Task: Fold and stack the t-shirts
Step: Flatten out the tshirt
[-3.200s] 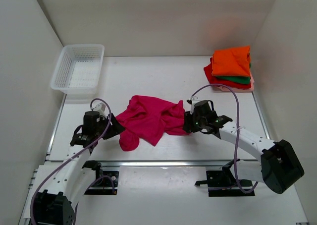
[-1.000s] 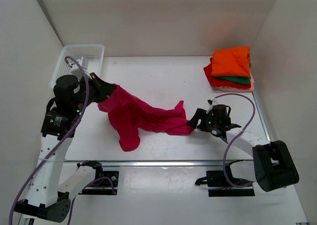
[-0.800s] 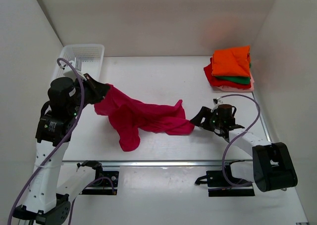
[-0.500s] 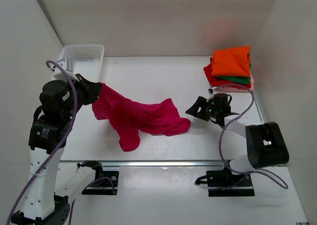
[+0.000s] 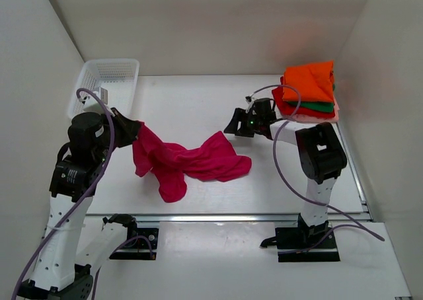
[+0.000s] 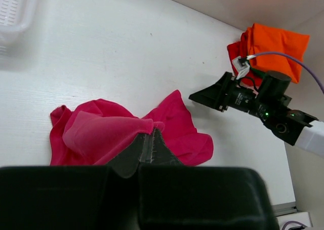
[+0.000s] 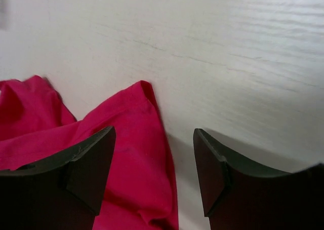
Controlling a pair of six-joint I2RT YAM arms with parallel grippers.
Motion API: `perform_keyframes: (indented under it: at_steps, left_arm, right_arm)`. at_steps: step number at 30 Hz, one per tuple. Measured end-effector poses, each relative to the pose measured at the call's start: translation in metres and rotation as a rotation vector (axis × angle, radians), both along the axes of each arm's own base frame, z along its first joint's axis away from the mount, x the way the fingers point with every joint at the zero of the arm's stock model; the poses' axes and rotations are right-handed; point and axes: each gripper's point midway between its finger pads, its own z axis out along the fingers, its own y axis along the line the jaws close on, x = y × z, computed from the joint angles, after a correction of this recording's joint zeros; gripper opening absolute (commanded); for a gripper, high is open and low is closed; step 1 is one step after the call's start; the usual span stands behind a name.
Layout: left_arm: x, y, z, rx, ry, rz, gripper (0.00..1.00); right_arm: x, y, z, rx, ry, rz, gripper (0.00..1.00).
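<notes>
A magenta-pink t-shirt (image 5: 195, 160) lies crumpled on the white table, its left end lifted off the surface. My left gripper (image 5: 131, 129) is shut on that raised end; in the left wrist view the closed fingertips (image 6: 151, 135) pinch a fold of the shirt (image 6: 96, 133). My right gripper (image 5: 232, 125) hovers open just beyond the shirt's far right corner, holding nothing. In the right wrist view the shirt's edge (image 7: 129, 139) lies below the gap between the spread jaws (image 7: 153, 132). Folded t-shirts (image 5: 308, 88) are stacked at the far right, orange on top, then green and red.
A white mesh basket (image 5: 106, 92) stands at the far left corner, just behind my left arm. White walls close in the table on the left, back and right. The right arm's purple cable (image 5: 284, 95) loops in front of the stack.
The right gripper has drawn away from the shirt's right end and swung back toward the far side. The left gripper has risen with the shirt, whose right end slid left.
</notes>
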Motion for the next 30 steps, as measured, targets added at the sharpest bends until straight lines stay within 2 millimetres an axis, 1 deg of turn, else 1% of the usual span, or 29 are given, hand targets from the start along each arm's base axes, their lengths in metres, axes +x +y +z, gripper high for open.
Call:
perform_keyframes:
  at_steps: [3,6,10,11,13,14,15,16,17,19,21,23,24,25,26,30]
  left_arm:
    - [0.003,0.000,-0.005,0.001,0.008,0.002,0.00]
    - [0.005,0.001,-0.008,0.000,0.004,0.008,0.00]
    - [0.008,0.001,-0.015,-0.001,0.011,0.008,0.00]
    - [0.008,0.001,-0.017,-0.001,0.014,0.006,0.00]
    - [0.009,0.000,-0.020,0.000,0.021,0.005,0.00]
    - [0.009,0.000,-0.021,0.000,0.022,0.004,0.00]
    - [0.010,0.000,-0.021,0.000,0.021,0.004,0.00]
    - [0.009,0.000,-0.021,0.000,0.021,0.004,0.00]
    - [0.010,0.001,-0.021,0.000,0.020,0.006,0.00]
    - [0.010,0.001,-0.022,0.000,0.020,0.010,0.00]
    - [0.010,0.002,-0.022,-0.001,0.020,0.012,0.00]
    - [0.011,0.003,-0.025,-0.001,0.020,0.015,0.00]
    - [0.010,0.003,-0.027,-0.001,0.023,0.016,0.00]
    - [0.010,0.003,-0.028,-0.001,0.026,0.016,0.00]
    - [0.010,0.003,-0.030,0.000,0.029,0.016,0.00]
    - [0.014,0.005,-0.037,0.008,0.041,0.024,0.00]
  right_arm:
    - [-0.008,0.016,-0.021,-0.017,0.042,0.054,0.56]
    - [-0.006,0.027,-0.021,-0.018,0.030,0.093,0.58]
    - [0.000,0.039,-0.021,-0.027,0.011,0.134,0.57]
    - [0.002,0.041,-0.021,-0.029,0.007,0.142,0.55]
    - [0.006,0.045,-0.022,-0.037,0.000,0.156,0.44]
    - [0.008,0.046,-0.024,-0.040,0.003,0.161,0.42]
    - [0.009,0.046,-0.026,-0.041,0.008,0.165,0.36]
    - [0.010,0.047,-0.027,-0.041,0.010,0.171,0.34]
    - [0.010,0.048,-0.028,-0.045,0.019,0.175,0.36]
    - [0.010,0.048,-0.028,-0.048,0.031,0.185,0.34]
    - [0.006,0.047,-0.029,-0.057,0.044,0.194,0.34]
    - [0.004,0.047,-0.029,-0.064,0.056,0.205,0.25]
    - [0.003,0.047,-0.029,-0.071,0.065,0.214,0.22]
    - [0.001,0.047,-0.029,-0.074,0.077,0.220,0.05]
    - [-0.001,0.047,-0.029,-0.078,0.087,0.232,0.00]
    - [-0.006,0.044,-0.029,-0.105,0.124,0.259,0.00]
